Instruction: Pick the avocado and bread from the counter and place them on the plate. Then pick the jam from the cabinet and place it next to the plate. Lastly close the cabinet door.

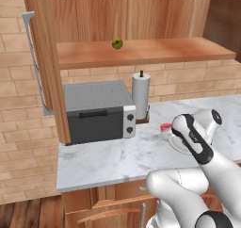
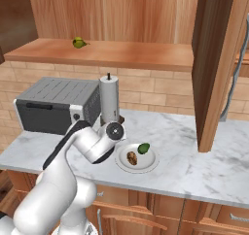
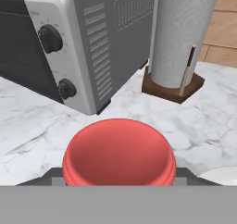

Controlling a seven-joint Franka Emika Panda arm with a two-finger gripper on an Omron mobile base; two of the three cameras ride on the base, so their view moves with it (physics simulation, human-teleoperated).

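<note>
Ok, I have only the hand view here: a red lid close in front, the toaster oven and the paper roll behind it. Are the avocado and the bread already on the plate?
Observer: Yes. In the right base view the avocado and the bread both lie on the plate, a little apart from each other.
Operator: Good. And the cabinet, is it closed?
Observer: No. The cabinet door on the right stands wide open, swung out over the counter.
</note>
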